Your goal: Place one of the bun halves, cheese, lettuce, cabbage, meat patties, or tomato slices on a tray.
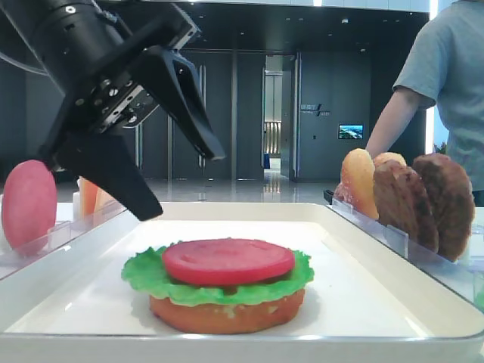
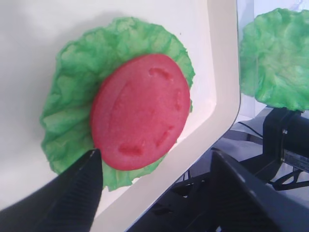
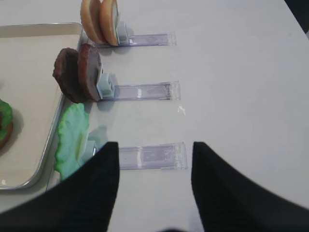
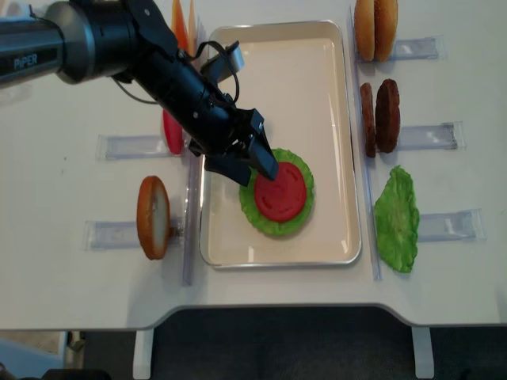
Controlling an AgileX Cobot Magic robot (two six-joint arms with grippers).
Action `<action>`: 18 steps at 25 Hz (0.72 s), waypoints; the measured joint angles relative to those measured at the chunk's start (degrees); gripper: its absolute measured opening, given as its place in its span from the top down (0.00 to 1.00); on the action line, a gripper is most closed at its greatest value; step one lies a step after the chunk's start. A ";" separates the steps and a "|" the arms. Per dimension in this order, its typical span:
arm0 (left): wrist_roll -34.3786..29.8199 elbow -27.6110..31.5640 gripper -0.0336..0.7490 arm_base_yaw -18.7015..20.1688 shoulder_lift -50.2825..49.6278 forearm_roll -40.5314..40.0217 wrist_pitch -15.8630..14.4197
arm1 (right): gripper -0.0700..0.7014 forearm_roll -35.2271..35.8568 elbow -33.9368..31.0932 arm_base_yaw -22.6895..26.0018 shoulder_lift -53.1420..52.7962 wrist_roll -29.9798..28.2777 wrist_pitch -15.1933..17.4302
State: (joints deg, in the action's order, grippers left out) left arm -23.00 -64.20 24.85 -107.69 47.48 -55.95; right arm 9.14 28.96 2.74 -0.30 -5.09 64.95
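On the white tray lies a stack: a bun half, a lettuce leaf, and a tomato slice on top. My left gripper hangs open just above and left of the stack, with nothing between its fingers and clear of the tomato. My right gripper is open and empty off the table's front edge at the right, short of the racks.
Left racks hold another tomato slice, a bun half and cheese. Right racks hold bun halves, meat patties and a lettuce leaf. A person stands at the back right.
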 joint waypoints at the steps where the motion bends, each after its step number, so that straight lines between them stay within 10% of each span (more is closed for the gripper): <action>1: 0.47 -0.06 0.29 0.00 0.27 -0.26 0.00 | 0.47 0.00 0.00 0.00 0.00 0.00 0.00; 18: 15.79 -4.72 0.29 0.00 6.25 -21.05 -3.01 | 0.47 0.06 0.00 0.00 0.00 0.00 0.00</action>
State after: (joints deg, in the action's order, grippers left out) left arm -7.21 -68.92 24.85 -101.44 26.43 -58.96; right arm 9.19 28.96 2.74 -0.30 -5.09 64.95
